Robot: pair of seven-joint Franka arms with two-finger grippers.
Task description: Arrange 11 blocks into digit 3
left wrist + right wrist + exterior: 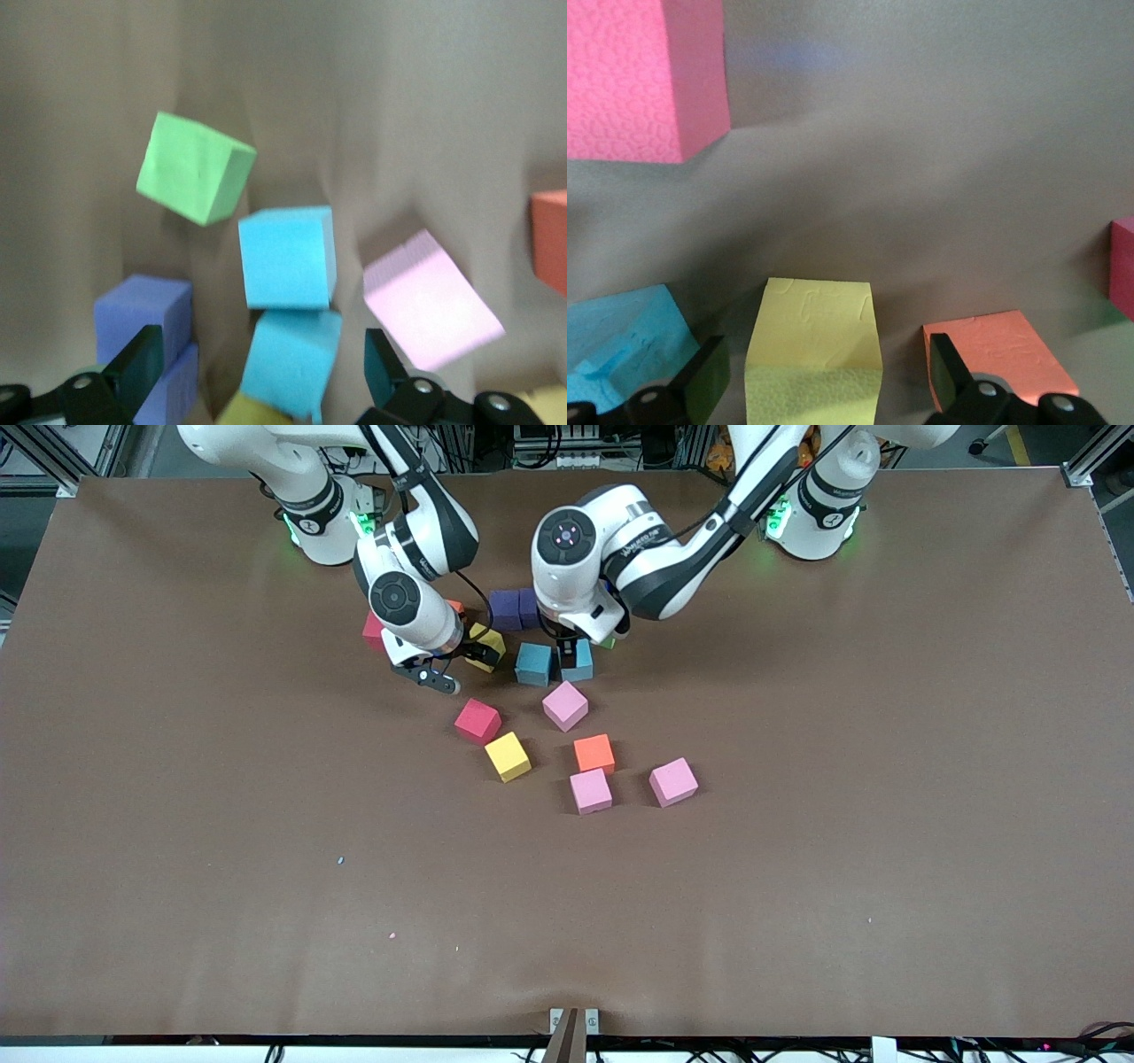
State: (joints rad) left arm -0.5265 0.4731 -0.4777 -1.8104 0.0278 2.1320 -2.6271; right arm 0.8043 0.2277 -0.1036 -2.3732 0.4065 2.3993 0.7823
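Several foam blocks lie in a loose cluster at the table's middle. My left gripper (567, 654) hangs open over two touching blue blocks (534, 662) (580, 660). In the left wrist view its fingers (133, 367) stand wide apart on either side of one blue block (292, 363), without touching it. My right gripper (461, 662) is open too. Its fingers (700, 376) straddle a yellow block (815, 354) (485, 646), with gaps on both sides. An orange block (997, 350) sits close beside one finger.
Nearer the front camera lie a red block (477, 720), a yellow one (508, 755), an orange one (594, 753) and three pink ones (565, 705) (590, 790) (673, 781). Purple blocks (514, 608), a green one (195, 168) and a red one (374, 631) sit toward the arms' bases.
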